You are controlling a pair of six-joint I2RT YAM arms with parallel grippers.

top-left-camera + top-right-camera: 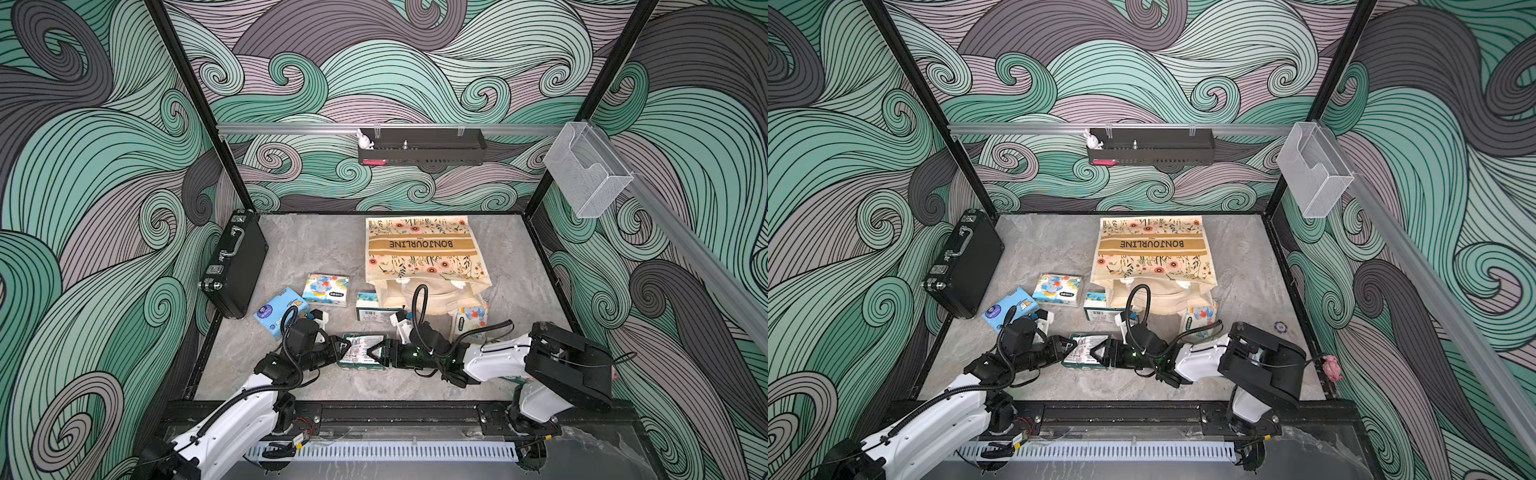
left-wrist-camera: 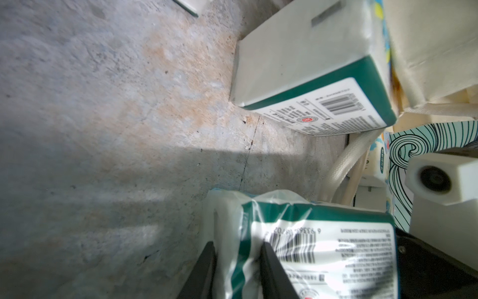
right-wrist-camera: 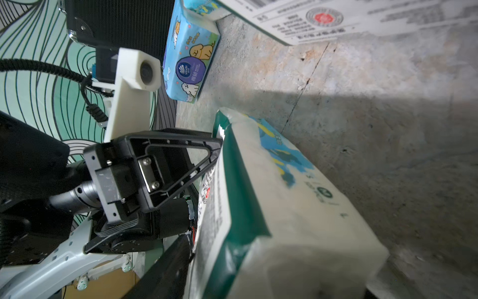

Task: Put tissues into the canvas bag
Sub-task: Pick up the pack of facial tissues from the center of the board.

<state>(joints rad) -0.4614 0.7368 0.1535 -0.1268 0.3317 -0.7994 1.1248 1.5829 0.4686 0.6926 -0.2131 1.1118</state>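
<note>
A dark green tissue pack (image 1: 359, 353) with a white label is between both arms near the table's front. My left gripper (image 1: 347, 346) is opening at its left end; its fingers (image 2: 269, 261) let go of the crinkled wrapper. My right gripper (image 1: 374, 353) straddles the right end. One finger (image 3: 170, 264) lies against the label face and the other is hidden. The canvas bag (image 1: 424, 249) lies flat behind, mouth and handles toward the front. More tissues lie loose: a light blue cartoon pack (image 1: 280, 311), a floral pack (image 1: 326, 289), a green labelled pack (image 1: 368, 307) and one by the handles (image 1: 471, 320).
A black briefcase (image 1: 235, 266) leans against the left wall. A black shelf (image 1: 422, 151) hangs on the rear rail and a clear holder (image 1: 586, 170) on the right rail. A small pink figure (image 1: 1331, 368) sits at the right edge.
</note>
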